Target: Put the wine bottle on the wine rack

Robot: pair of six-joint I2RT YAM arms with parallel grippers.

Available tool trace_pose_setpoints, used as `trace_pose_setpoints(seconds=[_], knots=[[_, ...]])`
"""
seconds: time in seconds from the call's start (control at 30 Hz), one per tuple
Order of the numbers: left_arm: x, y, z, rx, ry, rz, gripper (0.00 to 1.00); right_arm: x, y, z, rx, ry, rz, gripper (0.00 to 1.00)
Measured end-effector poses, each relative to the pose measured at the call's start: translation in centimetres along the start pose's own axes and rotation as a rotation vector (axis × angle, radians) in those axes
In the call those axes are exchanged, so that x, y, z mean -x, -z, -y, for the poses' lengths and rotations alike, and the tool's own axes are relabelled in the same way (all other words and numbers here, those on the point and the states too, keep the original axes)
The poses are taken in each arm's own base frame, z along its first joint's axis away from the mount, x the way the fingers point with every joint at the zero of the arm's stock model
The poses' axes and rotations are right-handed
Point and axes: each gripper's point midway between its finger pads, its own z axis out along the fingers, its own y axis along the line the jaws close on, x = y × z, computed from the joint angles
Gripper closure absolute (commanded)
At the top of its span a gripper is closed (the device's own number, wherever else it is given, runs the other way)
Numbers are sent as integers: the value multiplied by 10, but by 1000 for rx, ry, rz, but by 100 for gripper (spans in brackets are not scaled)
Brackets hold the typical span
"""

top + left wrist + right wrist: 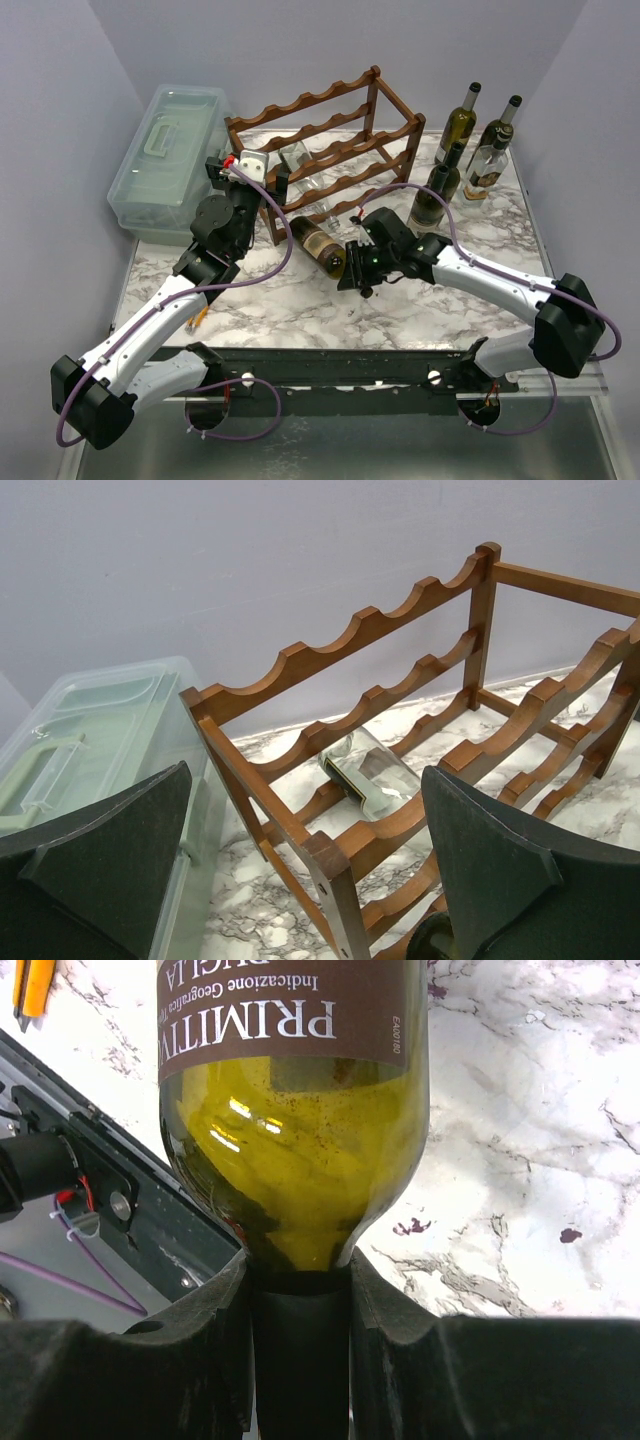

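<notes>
Right tool holding the wine bottle in front of the rack

The right tool [298, 1280] is clamped on the neck of the green wine bottle [300, 1130]. The bottle lies over the marble counter [300, 310], base toward the front left corner of the wine rack [330, 645] and not on it. The left tool [248, 174] is spread wide, holding nothing, at the rack's left end. A clear bottle [370, 775] lies in the rack.
</notes>
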Motion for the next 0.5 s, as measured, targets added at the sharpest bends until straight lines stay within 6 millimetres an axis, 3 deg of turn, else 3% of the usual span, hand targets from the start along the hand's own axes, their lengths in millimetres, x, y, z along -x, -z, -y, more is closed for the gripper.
trace_pose_setpoints(seconds=[0.5], knots=[[0, 0, 0, 0, 0, 0, 2, 19, -15, -6, 15, -4, 43, 99]])
